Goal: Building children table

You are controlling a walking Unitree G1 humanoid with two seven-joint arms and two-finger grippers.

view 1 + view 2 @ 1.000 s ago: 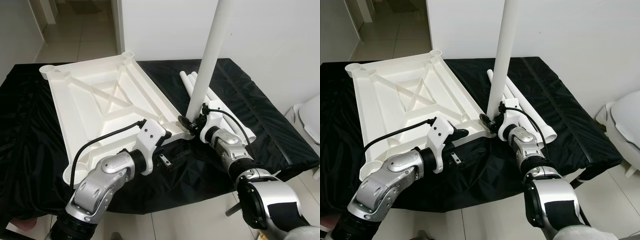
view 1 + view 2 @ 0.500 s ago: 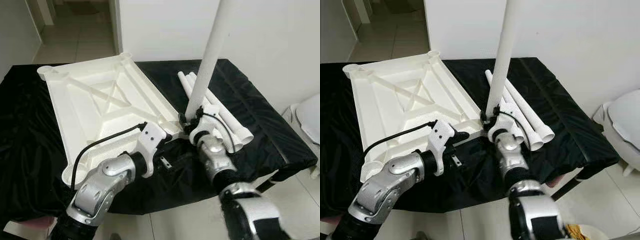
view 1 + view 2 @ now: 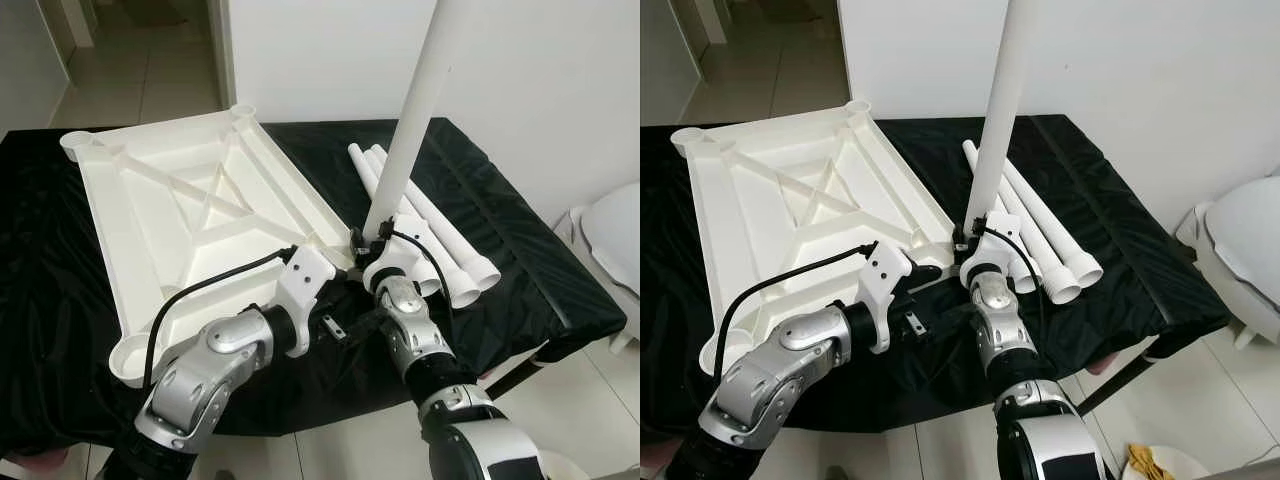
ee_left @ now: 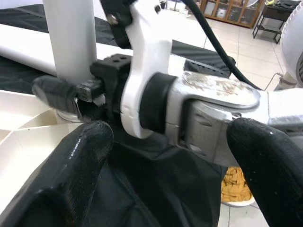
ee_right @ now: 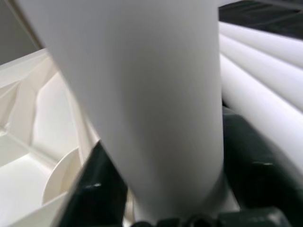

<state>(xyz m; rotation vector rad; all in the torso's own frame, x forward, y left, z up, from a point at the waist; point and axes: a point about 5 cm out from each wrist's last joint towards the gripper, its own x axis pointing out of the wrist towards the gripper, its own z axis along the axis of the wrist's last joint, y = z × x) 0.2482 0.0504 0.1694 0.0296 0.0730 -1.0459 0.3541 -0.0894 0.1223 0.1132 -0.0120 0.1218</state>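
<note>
Moved: since a second ago my right forearm has swung in nearer the left one; the right gripper stays clamped on the tall white plastic leg tube.
Landmark: the white ribbed plastic tabletop, lying underside up on the black cloth-covered bench.
Right pincer: closed round the tube's foot, right at the tabletop's near right corner socket, tube close to upright.
Left pincer: left gripper hangs spread wide and empty, just in front of that same corner.
Progress: I judge one leg is being seated; three white spare leg tubes lie just right of the tabletop, three corner sockets bare.
Room: the bench edge runs close in front of the tabletop; a white wall stands behind it.
</note>
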